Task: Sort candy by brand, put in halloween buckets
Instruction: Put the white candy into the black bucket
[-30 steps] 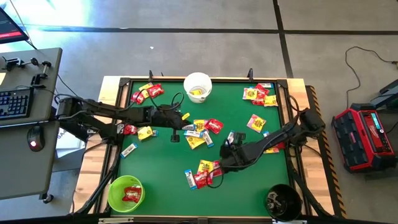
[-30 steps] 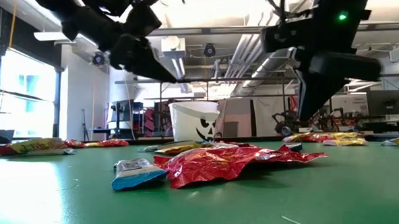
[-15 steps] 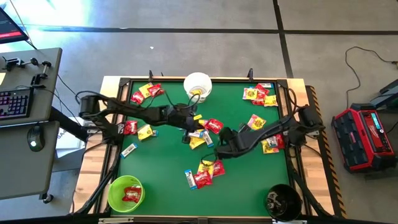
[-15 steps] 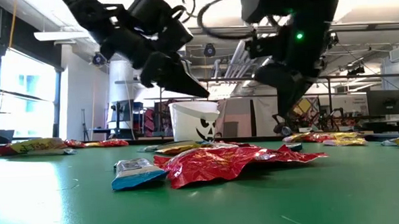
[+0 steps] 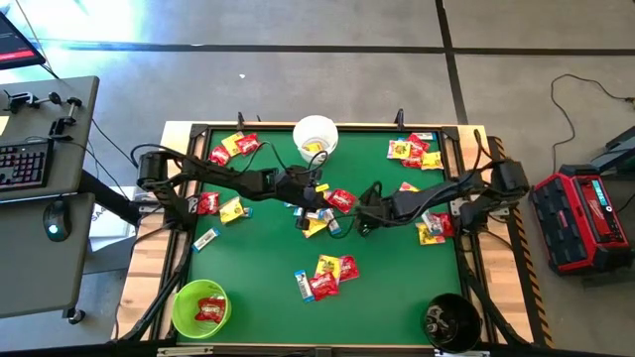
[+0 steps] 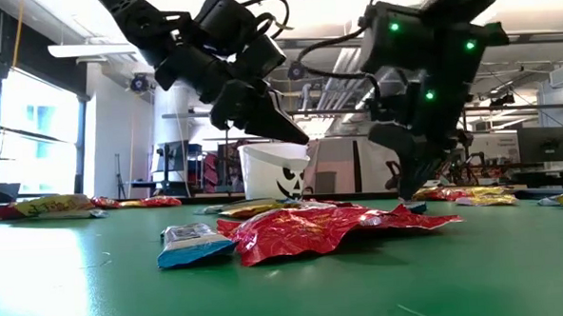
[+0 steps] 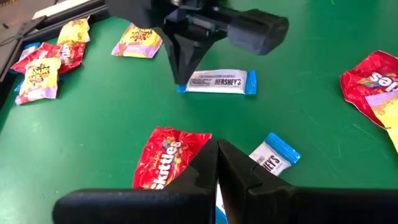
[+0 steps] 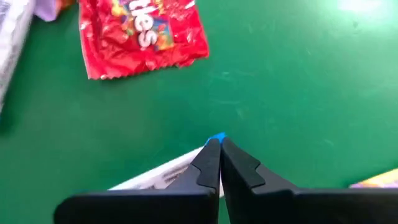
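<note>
Candy lies scattered over the green table, with a cluster in the middle. My left gripper hangs shut above that cluster, over a red packet and a white-and-blue bar; it is well above the table. My right gripper is shut and points down. Its tip stands at the blue end of another white-and-blue bar lying flat on the table. The white bucket stands at the far edge, the lime green bucket at the near left, and the black bucket at the near right. My right gripper's shut fingertips come from above to the blue end of the white-and-blue bar, which lies flat on the table under the fingers. I cannot tell whether they touch it.
More candy lies at the far left, far right, right edge, left and near middle. Red packets sit in the green bucket, a yellow one in the white bucket. A wooden frame rims the table.
My left gripper has gone toward the table's right and sunk a little, and now hangs over the middle cluster. My right gripper has left the near-middle candy, gone toward the far edge, rolled about its own line and come down by the white-and-blue bar.
</note>
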Robot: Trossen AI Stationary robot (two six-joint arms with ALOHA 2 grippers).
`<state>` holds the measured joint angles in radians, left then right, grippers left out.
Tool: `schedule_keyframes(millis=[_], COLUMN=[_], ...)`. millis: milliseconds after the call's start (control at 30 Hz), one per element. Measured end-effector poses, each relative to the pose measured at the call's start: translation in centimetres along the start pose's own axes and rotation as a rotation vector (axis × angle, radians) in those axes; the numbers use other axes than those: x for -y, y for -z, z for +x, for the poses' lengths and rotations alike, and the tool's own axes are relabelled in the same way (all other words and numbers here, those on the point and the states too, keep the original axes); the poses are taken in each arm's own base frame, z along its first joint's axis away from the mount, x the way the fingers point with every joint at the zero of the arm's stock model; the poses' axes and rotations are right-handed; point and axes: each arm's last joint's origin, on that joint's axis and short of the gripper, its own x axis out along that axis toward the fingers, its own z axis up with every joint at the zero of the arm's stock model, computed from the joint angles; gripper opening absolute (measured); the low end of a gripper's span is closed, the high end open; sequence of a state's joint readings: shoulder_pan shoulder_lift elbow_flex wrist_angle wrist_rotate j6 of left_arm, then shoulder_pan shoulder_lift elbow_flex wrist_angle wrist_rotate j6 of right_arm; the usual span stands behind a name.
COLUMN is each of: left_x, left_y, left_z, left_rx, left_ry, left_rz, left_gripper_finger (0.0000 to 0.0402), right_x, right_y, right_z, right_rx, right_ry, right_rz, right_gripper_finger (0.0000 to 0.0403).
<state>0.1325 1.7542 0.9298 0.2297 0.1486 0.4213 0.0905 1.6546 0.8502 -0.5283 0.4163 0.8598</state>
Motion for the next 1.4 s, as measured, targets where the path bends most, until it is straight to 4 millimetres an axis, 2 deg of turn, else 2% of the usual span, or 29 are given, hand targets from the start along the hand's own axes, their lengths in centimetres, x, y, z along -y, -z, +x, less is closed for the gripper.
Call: schedule_keyframes(millis=[167,267,333,433,533,633,733,867,1000,1100,1233,1400], left_x=[0.0,-0.2,-0.1,0.1,0.4,0.5,0.3,-0.2,-1.1,-1.5,-1.8,-2.0], left_y=[-0.1,-0.3,-0.5,-0.7,-0.7,-0.9,-1.0,-1.1,-1.3,-1.1,-0.9,-1.0], left_z=[0.0,0.5,1.0,2.2,3.4,4.7,6.0,7.5,9.0,10.1,11.4,12.2], left_rx=[0.007,0.009,0.010,0.026,0.025,0.029,0.028,0.025,0.019,-0.010,-0.021,-0.009], left_ry=[-0.002,0.000,0.020,0.078,0.109,0.135,0.137,0.134,0.128,0.135,0.140,0.136], left_rz=[0.003,0.004,0.005,0.010,0.042,0.055,0.063,0.060,0.026,-0.007,-0.034,-0.047], left_gripper_finger=[0.0000,0.0000,0.0000,0.0000,0.0000,0.0000,0.0000,0.0000,0.0000,0.0000,0.0000,0.0000], right_x=[-0.1,-0.9,-1.5,-2.0,-2.1,-2.9,-4.4,-6.1,-7.2,-7.7,-7.7,-7.5], right_y=[0.3,0.1,-0.3,-0.9,0.0,1.4,3.4,5.8,7.3,8.1,8.4,8.4], right_z=[0.2,-0.5,-2.0,-5.4,-7.9,-9.4,-9.2,-7.6,-5.7,-4.6,-3.9,-3.7], right_rx=[-0.035,-0.038,0.000,0.086,0.111,0.125,0.109,0.091,0.107,0.121,0.144,0.161], right_ry=[-0.110,-0.152,-0.165,-0.179,-0.200,-0.257,-0.263,-0.212,-0.139,-0.093,-0.032,0.019], right_rz=[-0.051,-0.119,-0.161,-0.187,-0.194,-0.201,-0.270,-0.359,-0.455,-0.541,-0.618,-0.711], right_gripper_finger=[0.0000,0.0000,0.0000,0.0000,0.0000,0.0005,0.0026,0.0080,0.0137,0.0164,0.0172,0.0162])
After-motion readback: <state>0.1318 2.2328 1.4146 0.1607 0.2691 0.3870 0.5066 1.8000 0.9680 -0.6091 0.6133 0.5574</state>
